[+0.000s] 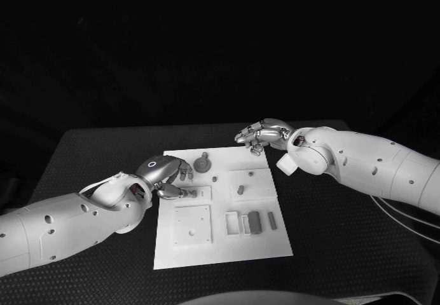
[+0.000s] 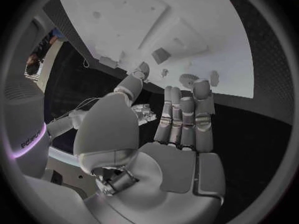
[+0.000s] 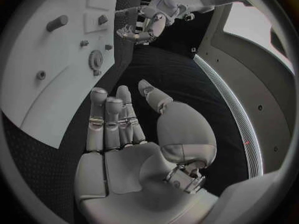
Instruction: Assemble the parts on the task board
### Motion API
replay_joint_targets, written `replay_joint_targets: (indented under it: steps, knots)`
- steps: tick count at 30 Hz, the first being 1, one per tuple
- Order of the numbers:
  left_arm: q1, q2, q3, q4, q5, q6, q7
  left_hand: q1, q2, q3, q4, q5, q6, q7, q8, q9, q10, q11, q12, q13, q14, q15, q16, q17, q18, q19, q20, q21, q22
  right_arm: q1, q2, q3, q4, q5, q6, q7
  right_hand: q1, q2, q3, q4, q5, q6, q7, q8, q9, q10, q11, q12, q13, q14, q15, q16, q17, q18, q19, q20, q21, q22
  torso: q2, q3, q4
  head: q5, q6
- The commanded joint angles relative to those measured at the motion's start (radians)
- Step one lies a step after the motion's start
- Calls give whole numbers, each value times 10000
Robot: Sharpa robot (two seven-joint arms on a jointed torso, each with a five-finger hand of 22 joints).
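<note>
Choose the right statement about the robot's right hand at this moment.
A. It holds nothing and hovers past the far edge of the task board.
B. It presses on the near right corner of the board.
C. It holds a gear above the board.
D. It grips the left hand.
A: the right hand has nothing in its fingers and sits beyond the far edge of the task board, while the gear lies on the board.

A black table (image 1: 110, 159) with a rough, dotted top is seen. Thin cables (image 1: 404, 222) are laid near its right edge.
</note>
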Motion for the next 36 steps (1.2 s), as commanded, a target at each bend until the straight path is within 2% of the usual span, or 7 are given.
replay_joint_targets:
  steps: [1,7,12,22,36]
  knots:
    - [-146,56,2,29,-309,-767,-245,76,-38,-20,-63,38,-22,-36,81,5,67,-8,51,-41,180,-40,130,42,687,199,-69,109,206,-7,-7,2,-11,-20,68,81,-84,-11,1,30,38,4,76,-59,-9,-23,53,65,-10,-36,7,-42,-10,202,54,-40,-52,147,7,-4,-17,-11,6]
    - [-299,62,2,28,-382,-805,-178,192,-31,7,-113,39,17,-71,217,7,124,-43,35,-99,338,-80,264,87,700,373,-136,245,237,-7,-6,2,-30,-20,47,92,-85,-10,2,31,38,4,76,-59,-9,-23,54,67,-12,-35,7,-41,-10,202,55,-40,-52,147,7,7,-13,-6,10]
    - [-395,93,2,43,-443,-773,-31,414,30,149,-110,40,268,-217,472,18,340,-139,92,-146,534,-173,456,146,720,561,-221,464,250,-7,-3,2,-32,-21,62,95,-85,-8,2,31,38,3,76,-59,-9,-22,54,68,-14,-34,7,-40,-10,202,56,-40,-51,148,6,12,-15,5,-2]
    - [-618,286,4,-142,-443,-581,140,707,134,428,-95,40,402,-289,593,-57,520,-223,193,-155,572,-253,512,151,695,571,-281,602,242,-14,-8,2,-46,-21,78,103,-87,-6,1,33,38,3,76,-58,-9,-22,54,71,-16,-33,7,-40,-10,202,58,-40,-51,148,11,2,-22,-44,-28]
    - [-639,458,5,-462,-443,-553,34,831,241,737,57,37,449,-310,643,-157,594,-264,231,-183,615,-296,545,142,654,578,-327,705,231,-18,-7,2,-46,-21,82,97,-91,-5,0,34,38,3,76,-58,-10,-23,54,74,-20,-32,7,-39,-10,202,59,-40,-52,149,10,7,-26,-76,-28]
